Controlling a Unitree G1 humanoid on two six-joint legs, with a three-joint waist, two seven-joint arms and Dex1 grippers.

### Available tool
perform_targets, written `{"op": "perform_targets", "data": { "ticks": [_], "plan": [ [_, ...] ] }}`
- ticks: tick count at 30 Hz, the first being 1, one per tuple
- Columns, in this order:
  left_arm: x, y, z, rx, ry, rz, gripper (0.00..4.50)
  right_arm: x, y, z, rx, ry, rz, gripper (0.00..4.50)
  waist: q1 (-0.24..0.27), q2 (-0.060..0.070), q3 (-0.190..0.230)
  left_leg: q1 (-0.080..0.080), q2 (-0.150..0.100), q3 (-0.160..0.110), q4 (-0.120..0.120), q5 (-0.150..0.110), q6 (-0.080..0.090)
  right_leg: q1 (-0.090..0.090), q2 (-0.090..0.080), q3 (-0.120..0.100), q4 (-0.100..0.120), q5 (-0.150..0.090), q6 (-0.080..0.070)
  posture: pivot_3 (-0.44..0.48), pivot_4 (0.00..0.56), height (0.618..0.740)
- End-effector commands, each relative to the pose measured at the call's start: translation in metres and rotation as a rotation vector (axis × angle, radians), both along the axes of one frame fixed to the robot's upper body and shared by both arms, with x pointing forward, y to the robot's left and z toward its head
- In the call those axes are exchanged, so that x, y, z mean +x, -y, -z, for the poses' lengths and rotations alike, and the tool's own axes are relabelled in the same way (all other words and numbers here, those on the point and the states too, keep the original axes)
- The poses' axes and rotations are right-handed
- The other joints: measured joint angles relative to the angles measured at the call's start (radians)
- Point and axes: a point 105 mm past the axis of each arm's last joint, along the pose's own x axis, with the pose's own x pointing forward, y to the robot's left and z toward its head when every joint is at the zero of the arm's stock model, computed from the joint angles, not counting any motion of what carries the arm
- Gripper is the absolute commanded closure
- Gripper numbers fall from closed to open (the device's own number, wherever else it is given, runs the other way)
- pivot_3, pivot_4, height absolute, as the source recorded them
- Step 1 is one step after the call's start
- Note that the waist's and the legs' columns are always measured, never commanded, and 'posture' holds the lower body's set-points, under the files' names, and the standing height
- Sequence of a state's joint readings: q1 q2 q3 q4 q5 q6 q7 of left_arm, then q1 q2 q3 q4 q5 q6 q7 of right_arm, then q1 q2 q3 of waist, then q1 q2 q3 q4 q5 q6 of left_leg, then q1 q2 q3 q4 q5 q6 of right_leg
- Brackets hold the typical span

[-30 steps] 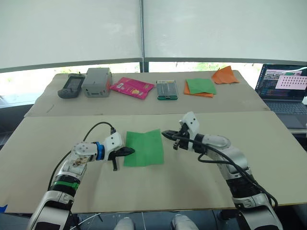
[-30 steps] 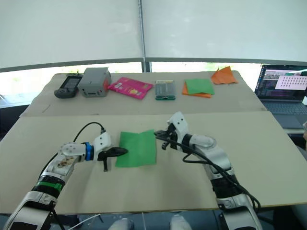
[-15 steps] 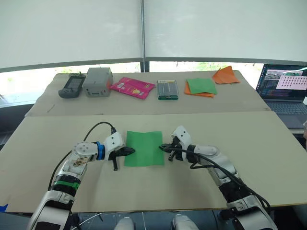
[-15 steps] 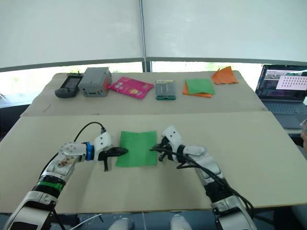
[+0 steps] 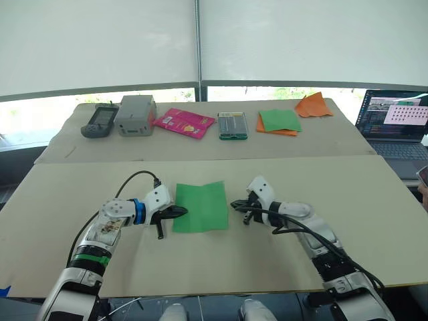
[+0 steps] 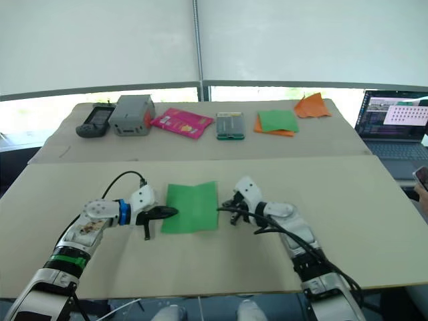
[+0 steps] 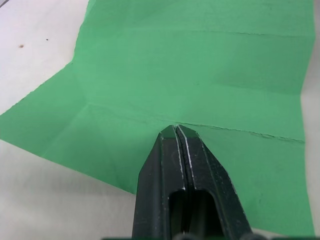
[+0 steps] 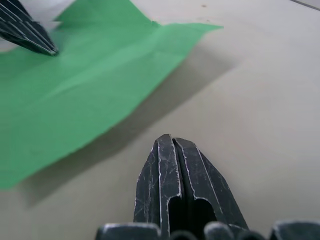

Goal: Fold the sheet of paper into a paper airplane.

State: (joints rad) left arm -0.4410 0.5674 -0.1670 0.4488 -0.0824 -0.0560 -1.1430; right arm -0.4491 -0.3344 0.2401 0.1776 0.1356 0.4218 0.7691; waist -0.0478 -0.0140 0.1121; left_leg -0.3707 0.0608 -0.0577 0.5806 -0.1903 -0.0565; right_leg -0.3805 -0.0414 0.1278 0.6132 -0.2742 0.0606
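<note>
The sheet of paper (image 5: 200, 206), bright green and creased, lies nearly flat on the near table between my two grippers. My left gripper (image 5: 183, 211) is shut, and its tips rest on the sheet's left part (image 7: 200, 60). My right gripper (image 5: 233, 204) is also shut and holds nothing. It sits low over the bare table just off the sheet's right edge (image 8: 85, 85), which is slightly raised and casts a shadow. The paper airplane is out of view.
On the back table stand a handheld device (image 5: 99, 120), a grey box (image 5: 136, 114), a pink packet (image 5: 184, 122), a small green-edged case (image 5: 233, 125), a green sheet on orange paper (image 5: 279, 122) and crumpled orange paper (image 5: 313, 105). An open laptop (image 5: 396, 124) is at the right.
My right gripper came down from above the sheet's far right corner to its right edge, then drew back a little to the right. The left gripper stayed on the sheet.
</note>
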Motion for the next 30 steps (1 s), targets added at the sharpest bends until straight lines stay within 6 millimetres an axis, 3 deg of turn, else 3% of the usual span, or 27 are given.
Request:
{"op": "perform_targets", "data": {
  "ticks": [1,7,11,30],
  "plan": [
    [-0.006,-0.005,0.018,0.044,-0.074,-0.01,4.5,-0.001,-0.021,-0.012,0.038,0.027,-0.05,4.48,0.0,0.0,0.0,0.0,0.0,0.0,0.0,0.0,0.0,0.0,0.0,0.0,0.0,0.0,0.0,0.0,0.15,0.74],
    [-0.007,-0.004,0.019,0.042,-0.077,-0.008,4.5,0.003,-0.035,-0.033,0.088,0.067,-0.061,4.48,0.002,0.0,0.0,-0.001,0.0,0.0,0.0,0.0,0.0,-0.001,0.0,0.0,0.0,0.001,0.002,0.0,0.15,0.74],
    [-0.007,-0.004,0.019,0.043,-0.079,-0.006,4.5,-0.002,-0.053,-0.035,0.095,0.066,-0.105,4.48,0.002,0.0,0.0,-0.001,0.0,0.0,0.0,0.0,0.0,-0.001,0.0,0.0,0.0,0.001,0.002,0.0,0.15,0.74],
    [-0.01,-0.01,0.017,0.049,-0.073,-0.022,4.5,-0.007,-0.091,0.01,-0.046,-0.044,-0.156,4.48,-0.014,0.0,0.0,0.0,0.0,0.0,0.0,0.0,0.0,-0.002,0.0,0.0,0.002,0.001,0.002,0.0,0.15,0.74]
  ]
}}
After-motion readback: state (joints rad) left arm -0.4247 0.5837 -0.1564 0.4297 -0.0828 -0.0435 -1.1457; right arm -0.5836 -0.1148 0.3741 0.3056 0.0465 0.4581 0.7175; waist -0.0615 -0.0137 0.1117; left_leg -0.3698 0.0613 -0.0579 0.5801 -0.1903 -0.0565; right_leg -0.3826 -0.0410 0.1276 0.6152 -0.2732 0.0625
